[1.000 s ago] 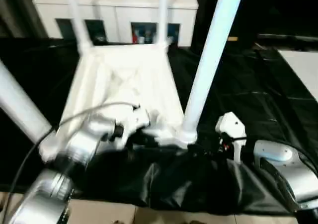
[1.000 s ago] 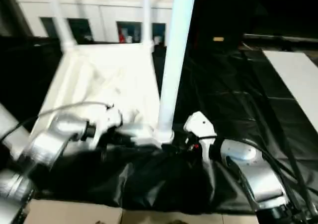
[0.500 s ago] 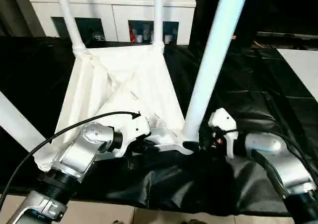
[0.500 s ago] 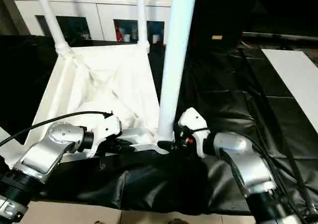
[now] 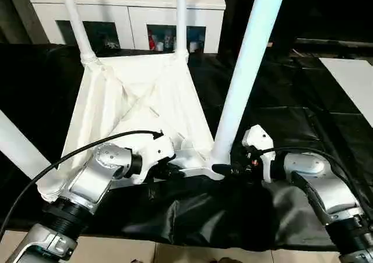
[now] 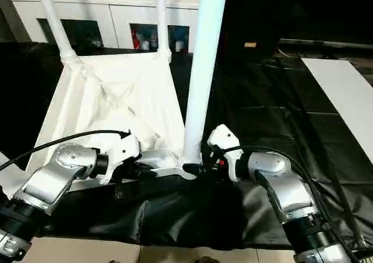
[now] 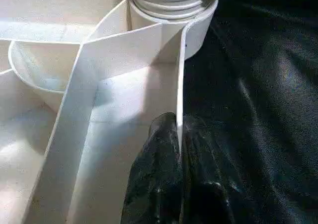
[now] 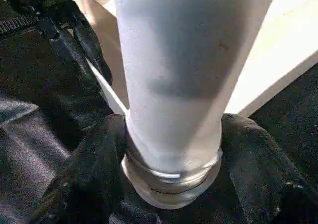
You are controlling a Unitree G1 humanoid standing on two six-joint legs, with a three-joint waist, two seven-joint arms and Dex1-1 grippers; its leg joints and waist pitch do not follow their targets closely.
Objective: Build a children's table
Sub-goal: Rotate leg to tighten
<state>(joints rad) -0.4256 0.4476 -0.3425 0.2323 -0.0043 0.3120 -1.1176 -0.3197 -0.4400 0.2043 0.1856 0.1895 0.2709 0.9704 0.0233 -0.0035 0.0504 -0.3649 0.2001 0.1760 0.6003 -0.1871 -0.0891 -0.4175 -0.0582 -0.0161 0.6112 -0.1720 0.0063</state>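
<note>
The table [image 5: 140,108] lies upside down on black sheeting [image 5: 280,100]. Left fingers [image 7: 164,174] pinch its near rim; right fingers [image 8: 94,169] clamp the base of the near leg [image 5: 247,70].

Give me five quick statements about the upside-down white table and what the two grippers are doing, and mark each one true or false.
1. The table top lies upside down on black sheeting. True.
2. The left gripper is pinched on the table top's thin side wall. True.
3. The right gripper is wrapped around a loose leg lying flat on the sheeting. False: its fingers sit either side of the base of the near right leg, which stands upright in its corner socket.
4. The two far corners have no legs yet. False: the far left leg and the far right leg both stand upright there.
5. A white cabinet stands behind the table. True.
</note>
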